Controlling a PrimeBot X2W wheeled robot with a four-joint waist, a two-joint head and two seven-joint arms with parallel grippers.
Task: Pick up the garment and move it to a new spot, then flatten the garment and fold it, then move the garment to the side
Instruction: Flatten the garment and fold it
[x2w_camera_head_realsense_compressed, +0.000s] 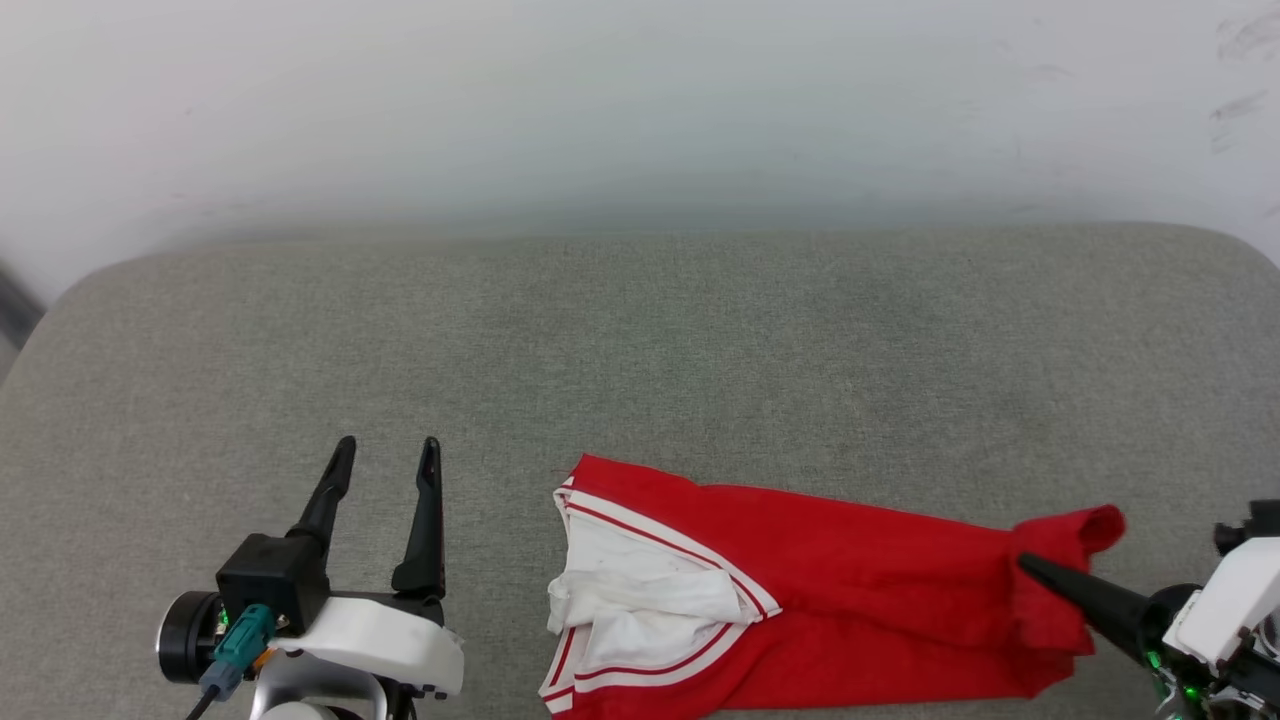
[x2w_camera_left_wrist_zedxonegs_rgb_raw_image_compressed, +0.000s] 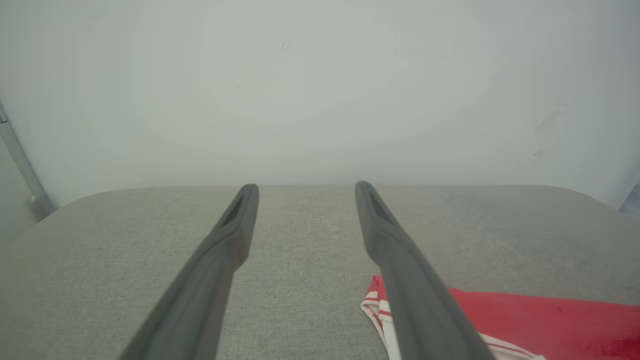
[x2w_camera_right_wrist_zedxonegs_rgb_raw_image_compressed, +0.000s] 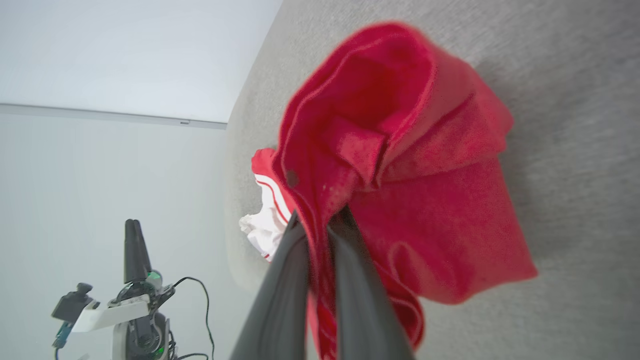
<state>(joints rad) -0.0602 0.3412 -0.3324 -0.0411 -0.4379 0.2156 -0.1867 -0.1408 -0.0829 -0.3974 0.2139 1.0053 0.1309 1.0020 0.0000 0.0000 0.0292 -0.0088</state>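
Left gripper (x2w_camera_head_realsense_compressed: 388, 445), lower L of head view: both dark fingers spread apart, nothing betw. them, tips pointing toward the far edge over bare cloth. White wrist housing behind it carries a teal connector (x2w_camera_head_realsense_compressed: 240, 640) w/ cable.

Right gripper (x2w_camera_head_realsense_compressed: 1030, 565), lower R: fingers closed on the garment (x2w_camera_head_realsense_compressed: 850, 590), pinching its R end. Right wrist view confirms red fabric clamped betw. the two fingers, bunched and lifted off the surface above them.

Garment position: near front edge of the surface, R of centre, stretched L-to-R. L end lies flat, just beside the left gripper but apart from it. White sleeve (x2w_camera_head_realsense_compressed: 640, 600) crumpled there, bordered by red-and-white trim. Rest is plain red, creased. Lower edge cut off by the head view's bottom.

Surface (x2w_camera_head_realsense_compressed: 640, 340): grey woven fabric top, rounded far corners, no visible stains. Weave even; light shading only under the raised cloth.

Room: pale wall (x2w_camera_head_realsense_compressed: 640, 100) directly behind the surface. Dark scuff marks (x2w_camera_head_realsense_compressed: 1235, 105) on its upper R. Left wrist view shows a grey slanted strip (x2w_camera_left_wrist_zedxonegs_rgb_raw_image_compressed: 20, 165) at far L, poss. a pipe or trim; too blurred to confirm.
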